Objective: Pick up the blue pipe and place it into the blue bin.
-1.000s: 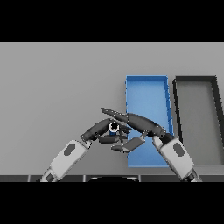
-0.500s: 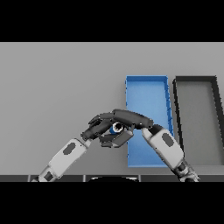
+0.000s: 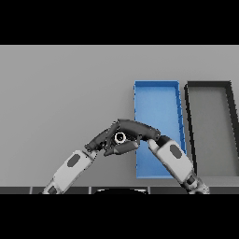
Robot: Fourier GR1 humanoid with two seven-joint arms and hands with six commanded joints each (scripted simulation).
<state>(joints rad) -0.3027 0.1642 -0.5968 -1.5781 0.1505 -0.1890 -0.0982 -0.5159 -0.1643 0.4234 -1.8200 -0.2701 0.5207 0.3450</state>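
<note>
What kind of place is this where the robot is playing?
Probably a sorting workbench for practice, not a home. There is a bare grey table, a blue bin next to a black bin, and both hands, left hand and right hand, meet around a small pipe.

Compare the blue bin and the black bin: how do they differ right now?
The blue bin is blue; the black bin is dark with a grey floor. The blue bin sits left, by the hands; the black bin is further right. The right arm crosses the blue bin's near half. Both are rectangular and hold nothing.
</note>
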